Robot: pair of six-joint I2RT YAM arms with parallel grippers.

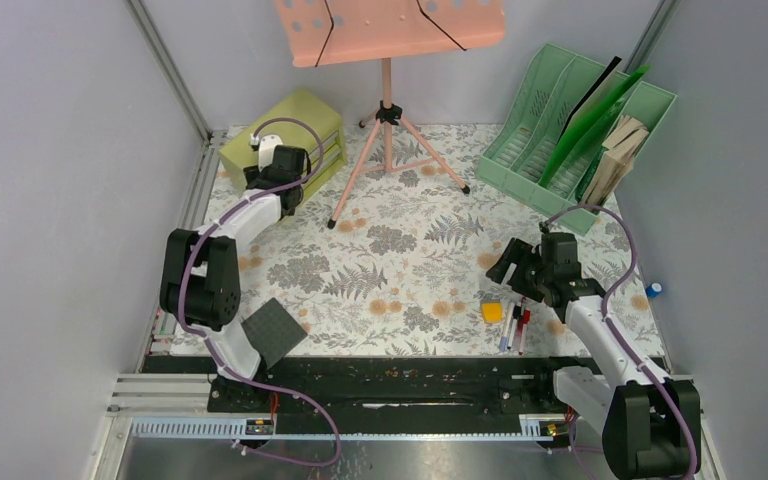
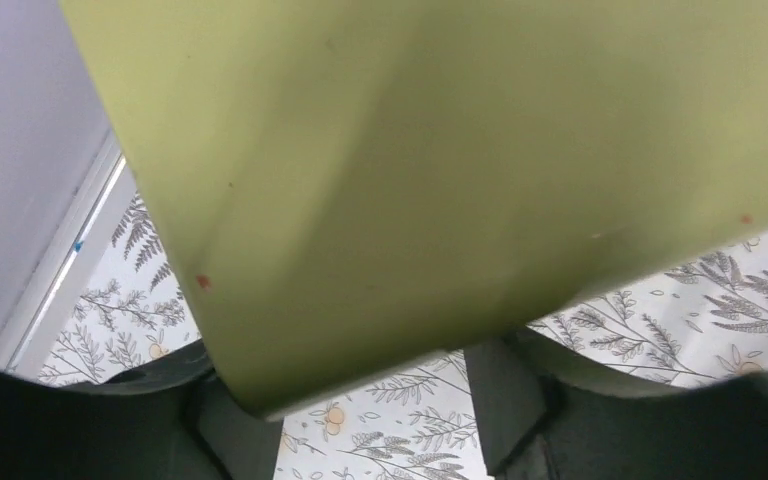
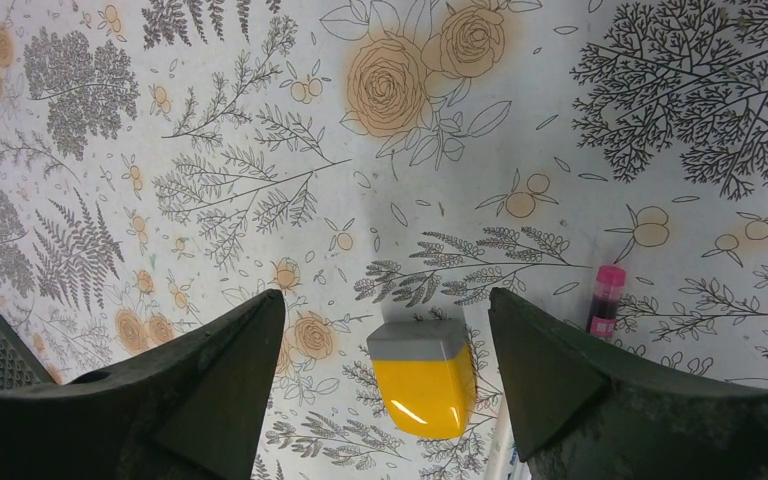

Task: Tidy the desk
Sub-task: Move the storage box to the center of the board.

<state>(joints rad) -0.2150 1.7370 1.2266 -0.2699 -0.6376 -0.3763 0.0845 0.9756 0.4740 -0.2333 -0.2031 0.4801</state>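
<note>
Desk [image 1: 410, 250] underfoot of both arms, clutter near right front. Right gripper [image 3: 385, 300] wide open, empty, over yellow block [image 3: 422, 385] beside pens [image 1: 515, 325]: holding still. Next: left gripper closes. Left gripper [image 2: 360, 400] open, empty, against olive cabinet [image 2: 440, 180].

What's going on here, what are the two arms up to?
Desk tidy-up, with nothing gripped as far as the views show. The left gripper is open and right up against the olive-yellow drawer cabinet at the back-left of the desk. The right gripper is open, hovering over a small yellow item with a grey end that lies front right beside a few pens.
</note>
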